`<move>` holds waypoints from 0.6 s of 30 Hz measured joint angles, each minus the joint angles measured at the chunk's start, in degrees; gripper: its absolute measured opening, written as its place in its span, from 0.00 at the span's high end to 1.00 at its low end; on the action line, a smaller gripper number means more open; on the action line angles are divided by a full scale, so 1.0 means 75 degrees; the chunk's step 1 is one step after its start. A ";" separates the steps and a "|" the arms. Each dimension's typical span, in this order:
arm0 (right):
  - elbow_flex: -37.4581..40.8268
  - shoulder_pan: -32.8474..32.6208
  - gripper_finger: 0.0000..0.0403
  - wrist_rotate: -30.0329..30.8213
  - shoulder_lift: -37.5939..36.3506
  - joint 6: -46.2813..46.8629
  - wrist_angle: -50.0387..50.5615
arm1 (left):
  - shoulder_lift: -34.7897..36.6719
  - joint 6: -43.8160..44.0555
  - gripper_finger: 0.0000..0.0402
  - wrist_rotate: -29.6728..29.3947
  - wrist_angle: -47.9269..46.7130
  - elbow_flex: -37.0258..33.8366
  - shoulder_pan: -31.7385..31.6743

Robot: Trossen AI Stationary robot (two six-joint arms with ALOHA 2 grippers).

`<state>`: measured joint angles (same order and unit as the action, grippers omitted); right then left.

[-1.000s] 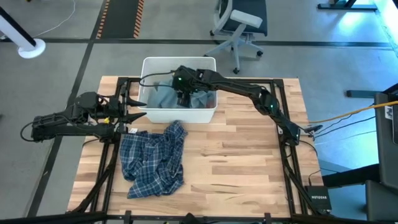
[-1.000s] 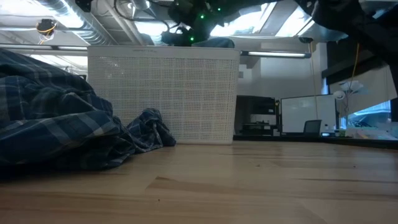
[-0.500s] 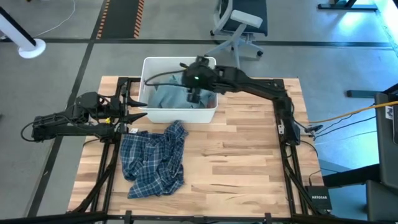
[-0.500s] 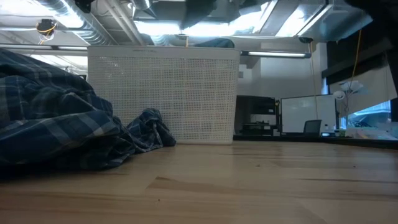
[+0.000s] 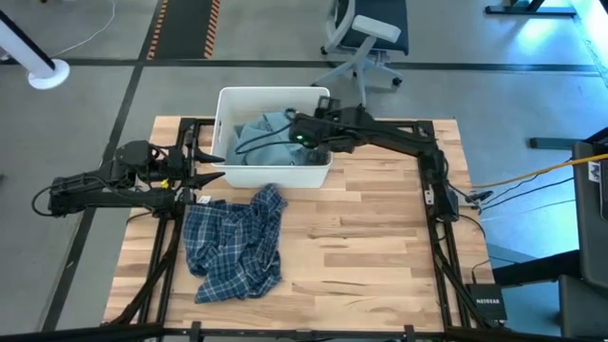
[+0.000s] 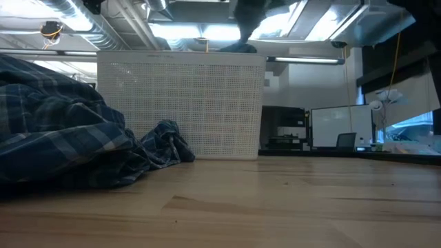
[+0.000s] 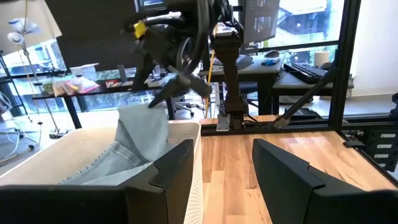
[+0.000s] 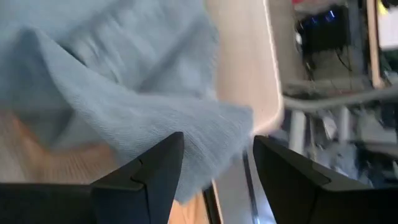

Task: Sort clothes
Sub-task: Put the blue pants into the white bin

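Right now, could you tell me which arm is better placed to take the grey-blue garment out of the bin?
The right. Its gripper is over the white bin, open above the grey-blue garment. The left gripper waits open outside the bin's wall.

We reach our right arm across to the far middle, its claw [image 5: 302,135] open. Our left arm waits at the left edge, claw [image 5: 211,167] fingers spread apart.

Blue-white plaid shirt [image 5: 235,244], grey-blue piece [image 7: 127,149] (white bin [image 5: 228,104]).
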<state>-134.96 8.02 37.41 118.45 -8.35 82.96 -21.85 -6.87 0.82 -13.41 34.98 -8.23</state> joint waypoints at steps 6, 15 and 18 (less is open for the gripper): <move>0.0006 0.0301 0.46 -0.1060 0.0768 -0.0676 -0.1190 | 0.0000 -0.0071 0.60 0.0000 -0.0020 0.0000 0.0000; -0.0038 0.0890 0.46 -0.2337 0.1585 -0.0875 -0.1394 | 0.0003 -0.0144 0.60 -0.0002 -0.0071 0.0000 0.0000; -0.0033 0.0958 0.46 -0.2655 0.1631 -0.0968 -0.1599 | 0.0000 -0.0131 0.60 -0.0015 -0.0082 0.0000 -0.0003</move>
<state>-135.21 15.20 17.50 130.68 -15.61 70.97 -21.85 -7.86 0.71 -14.02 34.98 -8.25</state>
